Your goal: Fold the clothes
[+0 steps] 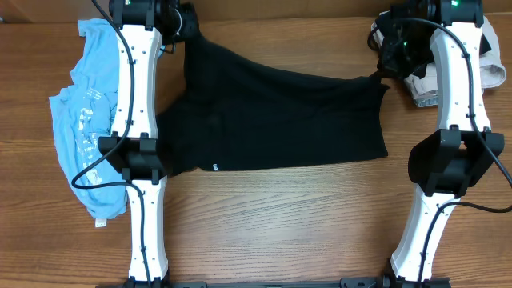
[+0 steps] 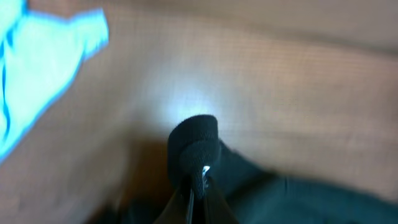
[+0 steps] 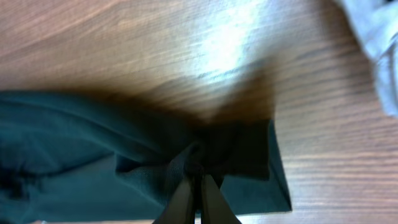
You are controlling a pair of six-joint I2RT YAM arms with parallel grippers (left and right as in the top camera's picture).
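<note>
Shirt (image 1: 272, 112): black, judged light, limp; best held at corners. Both far corners are clamped by left gripper (image 2: 198, 183) and right gripper (image 3: 198, 179).

Black shirt (image 1: 280, 120), centre of frame: plain black, small white mark (image 1: 216, 167) at lower edge; reads dark green-black in right wrist view.
Blue shirt (image 1: 80, 120), left edge: pale sky blue, white print.
Clothes pile (image 1: 492, 68), upper right: white, pale grey.
Table (image 1: 280, 232): warm brown wood, darker grain streaks.
Left arm (image 1: 136, 72), right arm (image 1: 456, 72): white shells, black joints, black cables.
</note>
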